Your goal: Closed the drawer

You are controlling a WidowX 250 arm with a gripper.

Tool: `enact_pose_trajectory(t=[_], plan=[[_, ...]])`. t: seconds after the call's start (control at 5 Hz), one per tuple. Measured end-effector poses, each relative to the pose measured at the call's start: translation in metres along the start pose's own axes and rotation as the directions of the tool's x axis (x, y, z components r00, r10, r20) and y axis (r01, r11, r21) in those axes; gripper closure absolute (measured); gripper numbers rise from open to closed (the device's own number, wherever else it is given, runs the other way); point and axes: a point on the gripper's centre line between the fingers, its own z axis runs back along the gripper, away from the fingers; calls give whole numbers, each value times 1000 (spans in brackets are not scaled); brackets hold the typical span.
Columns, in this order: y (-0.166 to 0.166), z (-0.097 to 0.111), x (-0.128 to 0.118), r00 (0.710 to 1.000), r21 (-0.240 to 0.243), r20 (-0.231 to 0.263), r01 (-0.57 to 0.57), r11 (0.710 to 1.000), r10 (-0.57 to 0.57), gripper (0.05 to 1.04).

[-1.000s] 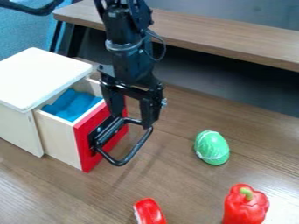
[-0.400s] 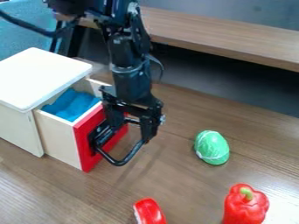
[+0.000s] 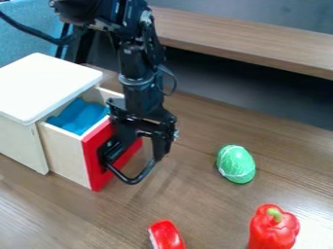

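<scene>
Black gripper [image 3: 138,153]: 2 fingers apart, contact with handle [image 3: 134,180] unclear | drawer [image 3: 95,163]: open, just beside fingers, red front partly hidden by 1 | red pepper [image 3: 272,231], red object [image 3: 168,236]: nearer camera than fingers, both cut off | green toy [image 3: 236,164]: well apart from fingers

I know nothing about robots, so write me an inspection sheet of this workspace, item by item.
Surface: brown wood-grain table.
Job's things: pale wooden cabinet with white top; its red-fronted wooden drawer is open, blue material inside.
Clutter: green rounded object with pale streaks; red bell pepper with green stem; red object, cut off by the near edge.
Gripper: black two-fingered claw, open, at the drawer's black bar handle.
Cables: black cable, upper left.
Surroundings: wooden ledge behind.
</scene>
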Motion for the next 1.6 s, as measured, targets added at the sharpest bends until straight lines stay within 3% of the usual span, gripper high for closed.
enact_pose_trajectory(t=[0.4, 0.8, 1.2, 1.4, 1.6], plan=[[39, 8, 2, 996, 40, -1, -87, 995, 87, 85], [77, 8, 1, 986, 125, -12, -163, 979, 166, 85], [88, 5, -4, 981, 173, -30, -184, 967, 192, 85], [77, 1, -2, 990, 97, -29, -138, 986, 141, 85], [44, 8, 3, 997, 11, -9, -74, 997, 74, 85]])
